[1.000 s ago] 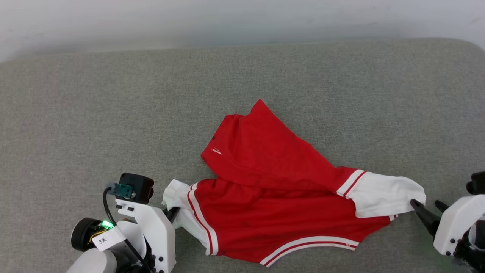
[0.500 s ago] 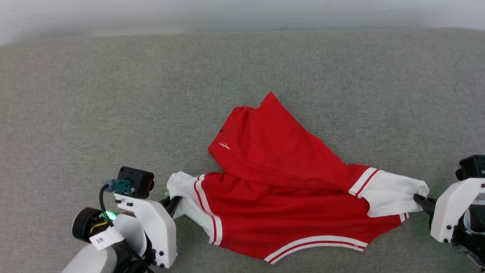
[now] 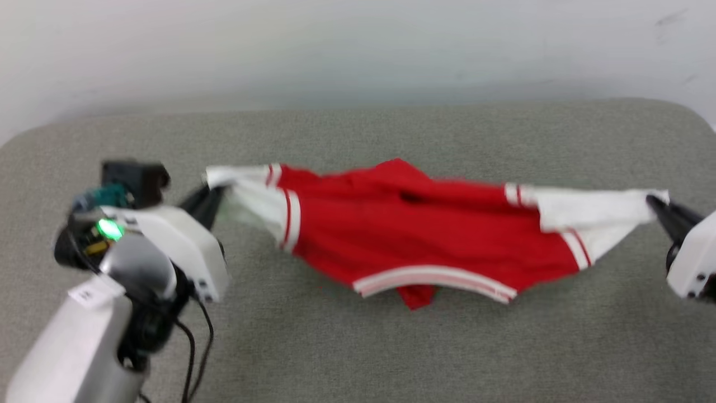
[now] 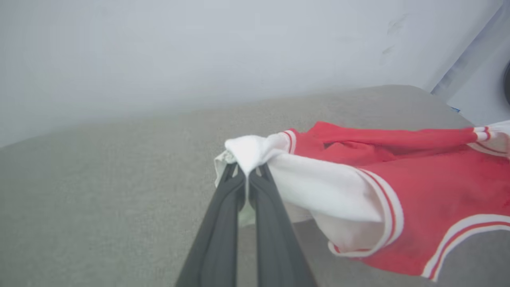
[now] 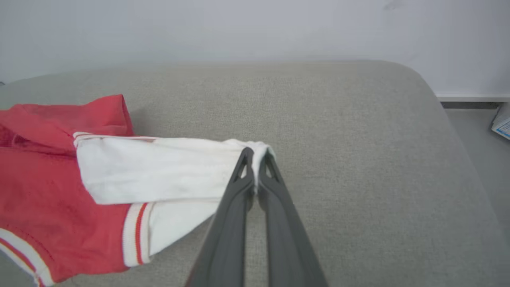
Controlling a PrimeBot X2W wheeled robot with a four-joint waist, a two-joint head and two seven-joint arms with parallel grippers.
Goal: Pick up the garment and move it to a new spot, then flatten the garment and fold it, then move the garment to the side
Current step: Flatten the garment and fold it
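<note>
The garment point(image 3: 425, 240) hangs stretched between both hands over the grey padded surface point(image 3: 358, 347), red middle sagging low. The left hand point(image 3: 211, 193) pinches one white sleeve end; the right hand point(image 3: 653, 201) pinches the other.

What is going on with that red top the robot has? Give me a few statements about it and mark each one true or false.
1. The left gripper and the right gripper are each shut on a white sleeve of the garment. True.
2. The garment lies folded in a neat square. False: it is stretched out, unfolded, between the two grippers.
3. The garment is blue with yellow trim. False: it is red, with white sleeves and striped trim.
4. A grey padded surface lies beneath the garment. True.
</note>
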